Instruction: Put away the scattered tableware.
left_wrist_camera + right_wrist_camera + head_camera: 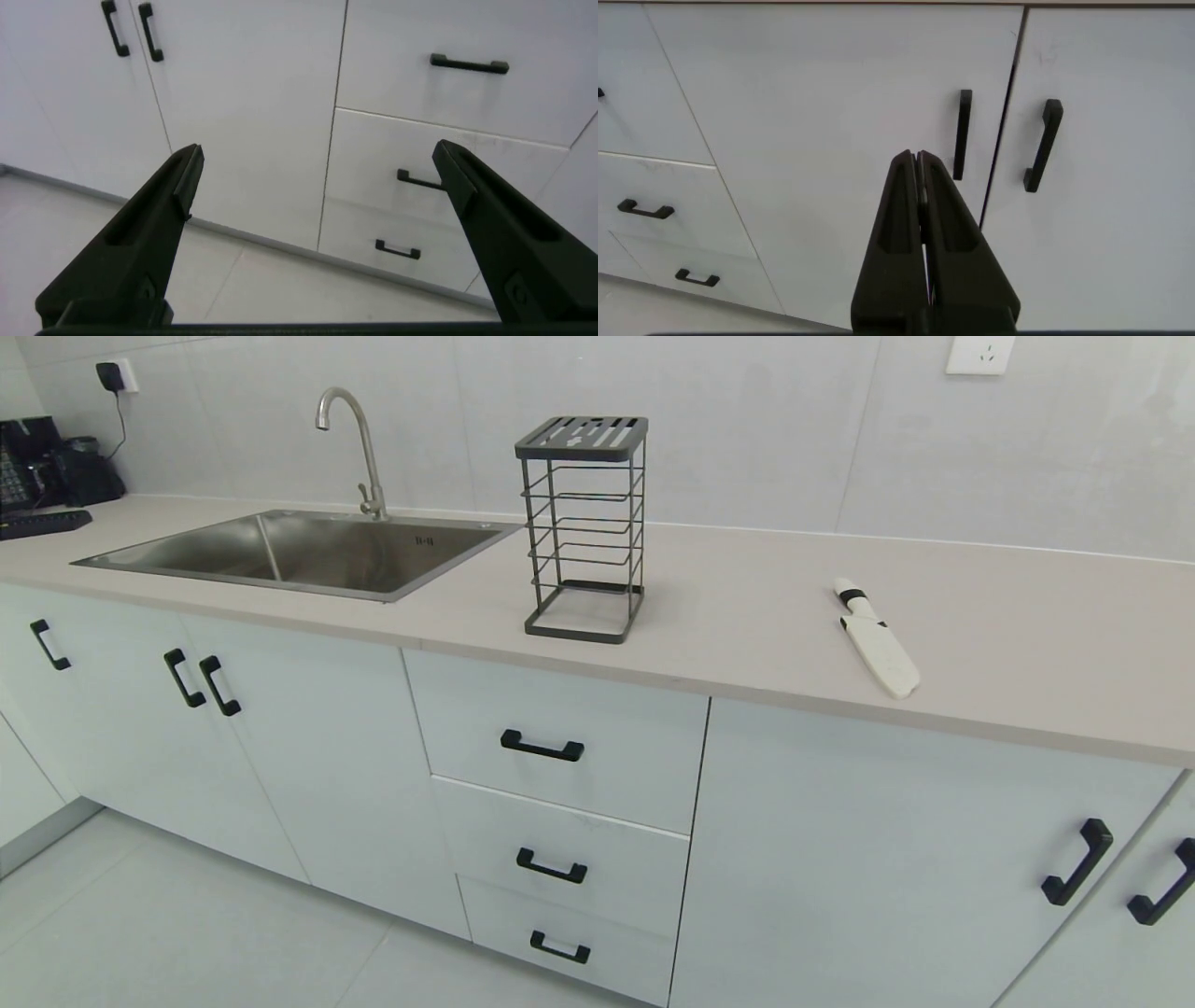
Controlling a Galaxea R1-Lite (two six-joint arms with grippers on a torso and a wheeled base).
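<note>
The left gripper (318,154) stands wide open, its two dark fingers spread far apart and holding nothing; beyond it are the white drawer fronts (439,149) with their black handles, though it is held higher than the worktop, and I judge it parked and not working. The right gripper (917,161) is closed, finger against finger with nothing between them; it faces a pair of cabinet doors (831,121), likewise higher than the worktop and well away from anything to be picked up.

In the head view the white knife (878,639) lies flat on the countertop (728,616) at the right of the frame; its handle, with a black band, points toward the wall, and its broad end points toward the front edge. It looks left where it was dropped, not stored.

At the centre of the frame stands the black wire rack (583,532), upright, well apart from the knife; its slotted top plate probably takes blades from above, which makes it the likely home for the knife. The sink (233,581) and its faucet (359,448) sit at the upper left.

The task appears not yet begun; the right gripper is nearer the knife's side, but it would first need to part its fingers; a flat, thin thing on a hard top may slip when pinched.
</note>
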